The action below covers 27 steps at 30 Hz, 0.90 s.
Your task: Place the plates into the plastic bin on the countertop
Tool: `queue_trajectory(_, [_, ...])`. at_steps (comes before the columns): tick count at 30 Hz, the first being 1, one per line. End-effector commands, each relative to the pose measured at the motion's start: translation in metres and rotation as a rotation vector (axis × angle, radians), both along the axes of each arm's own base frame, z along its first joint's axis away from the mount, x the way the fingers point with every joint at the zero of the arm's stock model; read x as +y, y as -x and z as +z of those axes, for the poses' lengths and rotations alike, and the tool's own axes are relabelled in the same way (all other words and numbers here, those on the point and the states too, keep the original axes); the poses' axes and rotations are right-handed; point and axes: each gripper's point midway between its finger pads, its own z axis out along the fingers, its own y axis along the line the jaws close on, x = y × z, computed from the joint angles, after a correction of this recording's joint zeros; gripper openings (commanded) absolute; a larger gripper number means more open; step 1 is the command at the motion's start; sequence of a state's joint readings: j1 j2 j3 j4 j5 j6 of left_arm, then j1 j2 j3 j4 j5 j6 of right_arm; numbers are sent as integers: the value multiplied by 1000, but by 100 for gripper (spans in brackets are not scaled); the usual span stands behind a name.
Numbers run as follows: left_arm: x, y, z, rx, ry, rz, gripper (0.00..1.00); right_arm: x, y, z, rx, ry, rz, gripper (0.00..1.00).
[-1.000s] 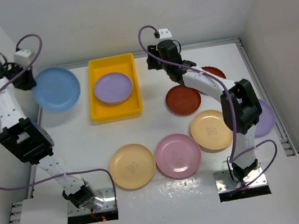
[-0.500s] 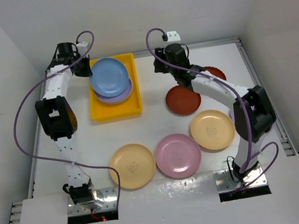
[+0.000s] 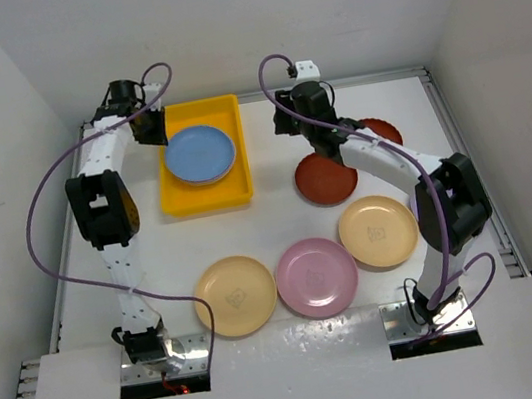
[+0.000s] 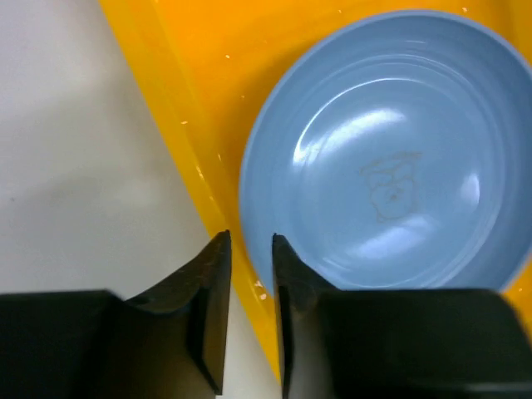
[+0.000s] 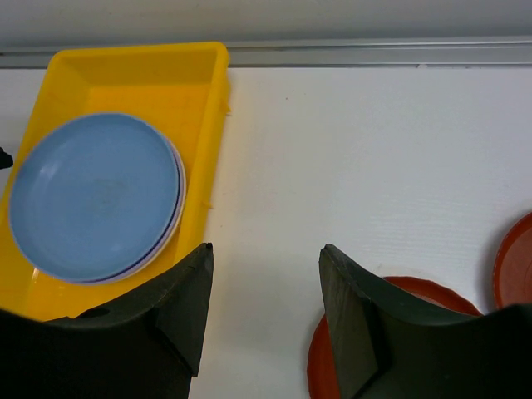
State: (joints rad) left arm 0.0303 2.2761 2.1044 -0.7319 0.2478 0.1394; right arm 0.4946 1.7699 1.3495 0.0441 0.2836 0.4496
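Overhead, the plastic bin (image 3: 208, 205) sits at the far side of the countertop (image 3: 281, 232), and the blue plate (image 3: 200, 153) lies flat inside it on top of a lilac plate (image 3: 210, 180), of which only a thin edge shows. The left gripper (image 3: 154, 134) hangs at the bin's far-left corner, clear of the blue plate. The right gripper (image 3: 292, 122) hovers just right of the bin, above bare white surface. Near it lies one dark red plate (image 3: 326, 180); a second dark red plate (image 3: 382, 127) peeks out from behind the right arm. Closer to the arm bases lie a tan-yellow plate (image 3: 235, 296), a pink plate (image 3: 316, 277) and another tan-yellow plate (image 3: 377, 231), the pink one touching both neighbours.

From the left wrist, the two dark fingers (image 4: 212, 307) stand a little apart, with nothing between them; through the narrow gap shows the bin's yellow side wall. The blue plate fills the bin floor just to their right, untouched.

From the right wrist, the fingers (image 5: 187, 307) are spread wide and hold nothing, white countertop showing between them. The stacked plates rest in the bin at left, the nearer dark red plate lies under the right finger, and the metal edge rail (image 5: 349, 53) runs along the top.
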Motion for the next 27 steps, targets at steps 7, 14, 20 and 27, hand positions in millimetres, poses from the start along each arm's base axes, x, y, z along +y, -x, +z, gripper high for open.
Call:
queue_trajectory(7, [-21, 5, 1, 11, -112, -81, 42, 9, 4, 27, -53, -46, 14, 57])
queue_trajectory(14, [-52, 9, 59, -129, -174, -239, 39, 7, 9, 25, -46, -30, 12, 57])
queue_trajectory(20, [-88, 61, -4, 39, -260, -408, 31, 4, 12, 21, -39, -33, -1, 58])
queue_trajectory(27, [-94, 69, -57, 162, -234, -394, 30, 1, 11, 21, -42, -24, -13, 58])
